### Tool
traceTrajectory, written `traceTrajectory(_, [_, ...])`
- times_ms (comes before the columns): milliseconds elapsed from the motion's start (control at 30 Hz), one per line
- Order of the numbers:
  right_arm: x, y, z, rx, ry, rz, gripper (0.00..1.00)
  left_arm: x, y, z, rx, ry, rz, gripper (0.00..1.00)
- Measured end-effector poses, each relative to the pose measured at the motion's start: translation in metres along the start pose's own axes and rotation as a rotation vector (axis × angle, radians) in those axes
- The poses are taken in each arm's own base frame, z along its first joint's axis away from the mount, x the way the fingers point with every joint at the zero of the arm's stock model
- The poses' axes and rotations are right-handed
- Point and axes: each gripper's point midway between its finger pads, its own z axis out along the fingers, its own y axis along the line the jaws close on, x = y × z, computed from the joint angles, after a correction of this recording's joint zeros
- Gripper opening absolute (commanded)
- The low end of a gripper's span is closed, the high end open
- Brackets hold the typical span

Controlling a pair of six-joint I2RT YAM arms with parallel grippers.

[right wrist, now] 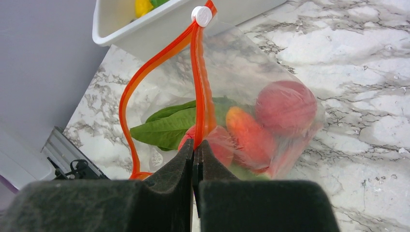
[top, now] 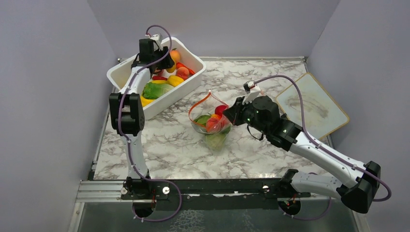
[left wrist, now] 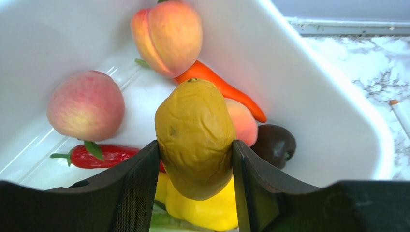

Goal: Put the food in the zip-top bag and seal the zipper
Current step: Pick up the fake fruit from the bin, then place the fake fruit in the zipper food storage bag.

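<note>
Clamped yellow-brown toy potato [left wrist: 193, 125] in left gripper [left wrist: 195, 152] over white plastic tub [left wrist: 329, 111] — pinched orange-red zipper strip [right wrist: 202, 82] of clear plastic bag [right wrist: 251, 67] in closed right gripper [right wrist: 197, 147]

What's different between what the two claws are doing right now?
The left gripper clamps a bulky yellow-brown food item with jaws spread wide; the right gripper pinches the thin orange zipper, jaws nearly closed. The left is over the white tub; the right is at the bag. Both hold something.
</note>
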Motion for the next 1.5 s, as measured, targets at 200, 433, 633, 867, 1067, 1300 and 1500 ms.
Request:
traceTrajectory(200, [0.006, -0.002, -0.005, -0.009, 0.001, 0.009, 0.01, -0.025, -0.016, -0.036, 0.011, -0.07, 0.024, 0.22])
traceTrajectory(433, [0.008, -0.002, -0.005, -0.008, 0.003, 0.021, 0.01, -0.041, -0.038, -0.079, 0.053, -0.128, 0.028, 0.22])
traceTrajectory(633, [0.008, -0.002, -0.005, -0.009, 0.003, 0.027, 0.01, -0.016, -0.059, -0.121, 0.13, -0.131, -0.014, 0.22])
traceTrajectory(867, [0.009, 0.0, -0.006, -0.018, 0.009, 0.028, 0.01, 0.012, -0.088, -0.168, 0.24, -0.124, -0.051, 0.22])
traceTrajectory(1067, [0.012, 0.006, -0.007, -0.051, 0.028, 0.034, 0.01, 0.032, -0.13, -0.204, 0.384, -0.111, -0.062, 0.22])
traceTrajectory(1300, [0.015, 0.006, -0.008, -0.055, 0.043, 0.041, 0.01, 0.064, -0.175, -0.239, 0.559, -0.043, -0.071, 0.22])
traceTrajectory(1500, [0.016, 0.006, -0.008, -0.054, 0.045, 0.041, 0.01, 0.086, -0.224, -0.279, 0.736, -0.011, -0.019, 0.22])
